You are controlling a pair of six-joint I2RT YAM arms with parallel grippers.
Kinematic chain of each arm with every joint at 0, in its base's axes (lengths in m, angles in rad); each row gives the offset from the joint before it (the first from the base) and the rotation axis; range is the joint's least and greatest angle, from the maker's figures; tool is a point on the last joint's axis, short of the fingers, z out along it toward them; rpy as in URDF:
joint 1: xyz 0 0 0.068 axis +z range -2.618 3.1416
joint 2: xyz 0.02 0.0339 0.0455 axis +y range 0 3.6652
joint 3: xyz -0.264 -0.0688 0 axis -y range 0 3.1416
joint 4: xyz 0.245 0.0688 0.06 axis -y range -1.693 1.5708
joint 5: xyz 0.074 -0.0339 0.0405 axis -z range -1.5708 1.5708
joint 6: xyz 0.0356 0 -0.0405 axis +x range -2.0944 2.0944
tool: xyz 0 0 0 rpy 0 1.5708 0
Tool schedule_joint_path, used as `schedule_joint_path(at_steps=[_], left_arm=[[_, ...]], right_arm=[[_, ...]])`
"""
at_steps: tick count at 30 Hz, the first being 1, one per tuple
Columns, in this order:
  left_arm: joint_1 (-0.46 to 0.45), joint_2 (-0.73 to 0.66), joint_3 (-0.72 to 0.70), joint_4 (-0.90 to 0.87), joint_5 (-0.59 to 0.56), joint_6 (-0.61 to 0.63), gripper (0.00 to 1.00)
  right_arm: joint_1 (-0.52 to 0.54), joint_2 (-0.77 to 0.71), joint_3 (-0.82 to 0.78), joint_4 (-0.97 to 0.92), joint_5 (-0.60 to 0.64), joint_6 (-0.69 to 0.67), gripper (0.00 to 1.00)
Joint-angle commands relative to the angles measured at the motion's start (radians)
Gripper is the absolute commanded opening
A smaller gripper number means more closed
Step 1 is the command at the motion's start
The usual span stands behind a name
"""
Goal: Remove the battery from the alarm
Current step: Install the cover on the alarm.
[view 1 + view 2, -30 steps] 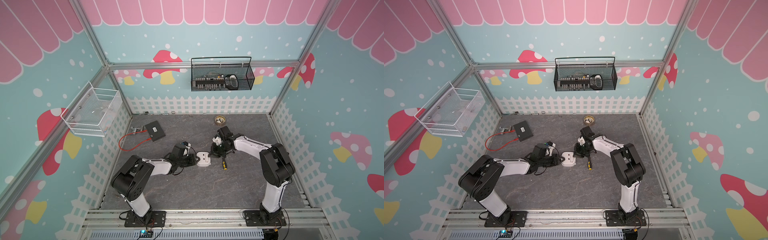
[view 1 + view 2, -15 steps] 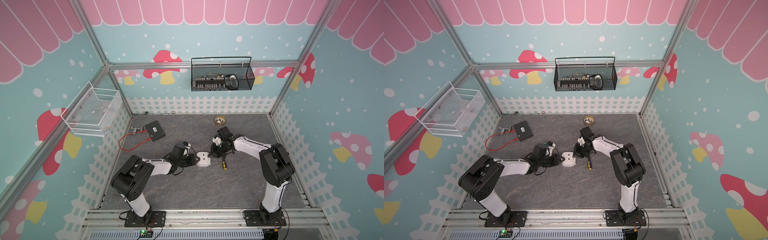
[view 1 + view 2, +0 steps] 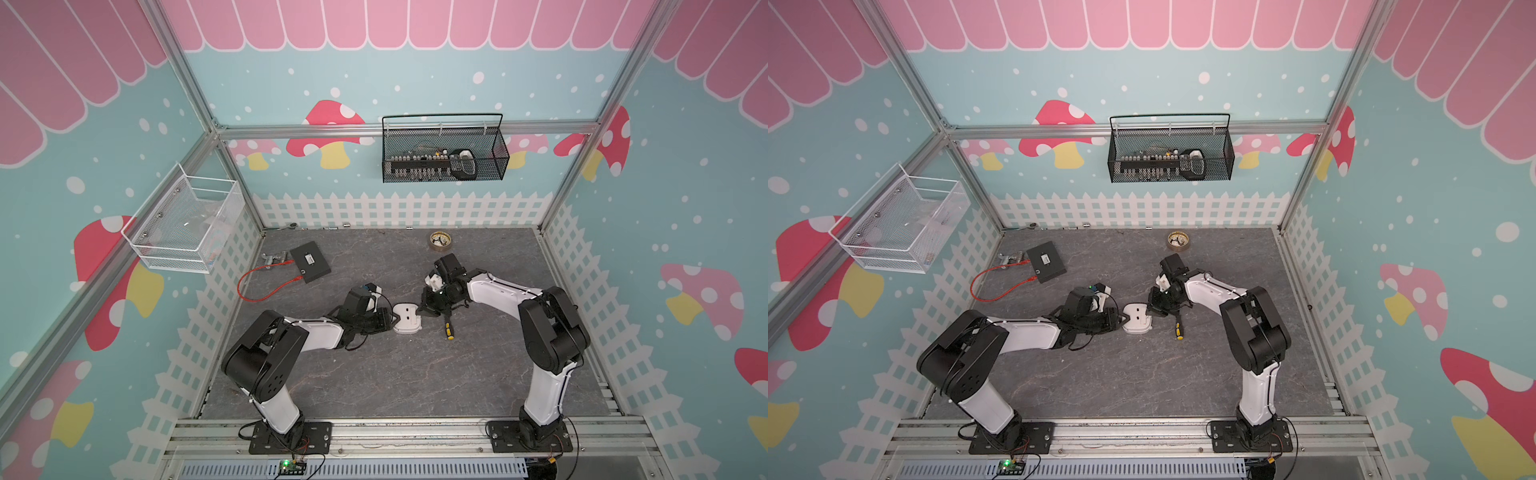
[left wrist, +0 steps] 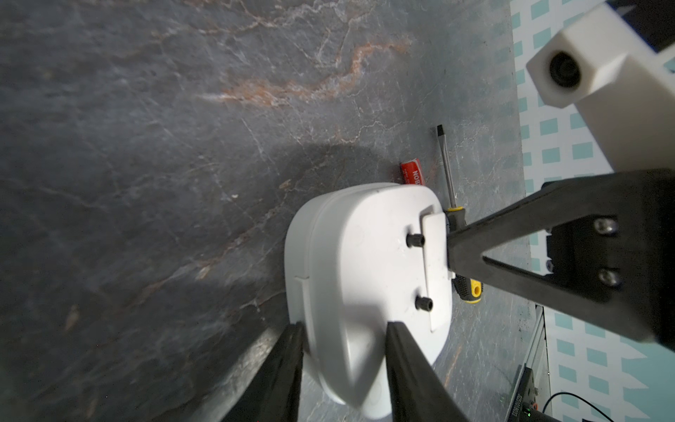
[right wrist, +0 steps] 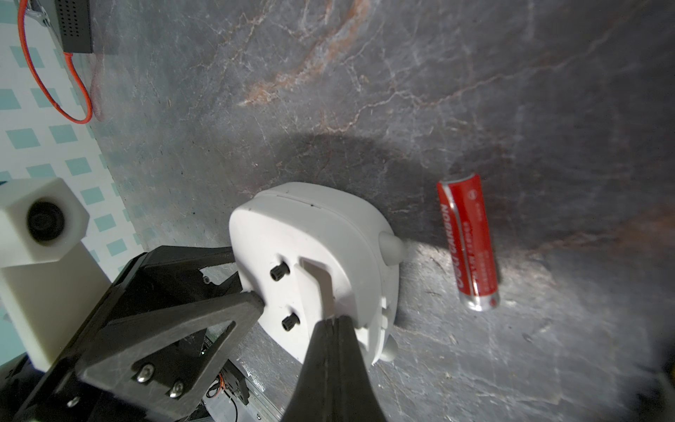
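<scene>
Black fingers of the left gripper [image 4: 343, 329] are clamping the alarm [image 4: 358, 255] by its edge; the right gripper [image 5: 333, 323], pinched shut and empty, is touching its back. Both arms are staying put since a second ago, stretched low inward. The battery [image 5: 469, 241] is lying on the table [image 5: 475, 91] beside it.

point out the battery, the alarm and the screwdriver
the battery [image 5: 469, 241], right wrist view, middle of its red body
the alarm [image 5: 310, 237], right wrist view, its white back
the screwdriver [image 4: 446, 164], left wrist view, its metal shaft
</scene>
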Motion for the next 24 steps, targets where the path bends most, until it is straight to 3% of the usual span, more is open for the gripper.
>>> schedule_joint_path(at_steps=[1,24], left_arm=[[-0.005,0.021,-0.020,-0.013,-0.001,-0.002,0.40],[-0.003,0.029,-0.019,-0.012,0.002,-0.002,0.40]], right_arm=[[0.007,-0.024,-0.014,-0.012,0.009,0.009,0.00],[0.008,-0.042,-0.011,-0.034,0.032,0.011,0.00]])
